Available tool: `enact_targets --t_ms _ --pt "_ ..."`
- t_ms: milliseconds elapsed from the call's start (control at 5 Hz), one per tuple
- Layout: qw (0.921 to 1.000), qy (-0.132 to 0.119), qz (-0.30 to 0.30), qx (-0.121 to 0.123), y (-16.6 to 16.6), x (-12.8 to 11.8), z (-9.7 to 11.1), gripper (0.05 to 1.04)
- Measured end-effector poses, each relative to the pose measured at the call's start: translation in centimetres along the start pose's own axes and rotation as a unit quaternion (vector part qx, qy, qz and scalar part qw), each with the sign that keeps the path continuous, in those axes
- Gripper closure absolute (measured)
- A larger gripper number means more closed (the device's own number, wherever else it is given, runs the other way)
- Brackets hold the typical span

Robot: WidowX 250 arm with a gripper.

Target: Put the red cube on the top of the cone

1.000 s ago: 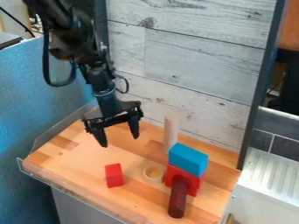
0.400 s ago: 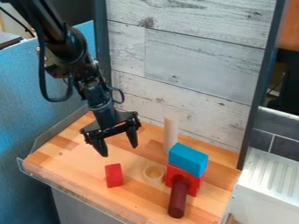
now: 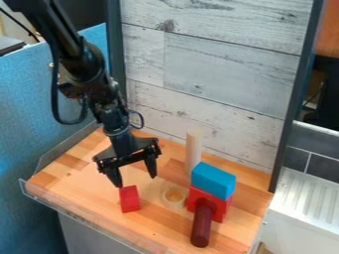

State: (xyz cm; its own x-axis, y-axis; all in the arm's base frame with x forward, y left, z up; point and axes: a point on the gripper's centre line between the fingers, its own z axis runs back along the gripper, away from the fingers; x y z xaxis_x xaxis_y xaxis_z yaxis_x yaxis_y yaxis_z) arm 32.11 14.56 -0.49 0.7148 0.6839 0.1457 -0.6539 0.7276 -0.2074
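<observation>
Wooden desk (image 3: 76, 191) holds the red cube (image 3: 130, 200), just below the end effector (image 3: 136, 181), whose fingers are apart. Right of them in view are a round thing (image 3: 173, 204), pale stick (image 3: 193, 151) and blue block (image 3: 213, 179).

A wall of pale, weathered planks (image 3: 218, 69) rises behind the wooden desk (image 3: 73, 183) — a dark upright post (image 3: 298, 94) at its right edge. Blue panelling (image 3: 27, 109) stands to the left; a white ribbed radiator (image 3: 305, 208) sits at right, under dark tiles (image 3: 317, 166).
</observation>
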Motion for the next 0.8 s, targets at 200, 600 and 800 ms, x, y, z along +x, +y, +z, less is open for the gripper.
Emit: enact_targets --t_ms 200,600,800 --pt "0.9982 -0.027 -0.005 0.053 -0.29 -0.49 -0.87 0.084" --pt "0.9907 -0.048 -0.006 0.127 -0.22 -1.00 -1.36 0.083" --pt "0.9885 -0.047 0.017 0.143 0.12 -1.23 -1.26 0.084"
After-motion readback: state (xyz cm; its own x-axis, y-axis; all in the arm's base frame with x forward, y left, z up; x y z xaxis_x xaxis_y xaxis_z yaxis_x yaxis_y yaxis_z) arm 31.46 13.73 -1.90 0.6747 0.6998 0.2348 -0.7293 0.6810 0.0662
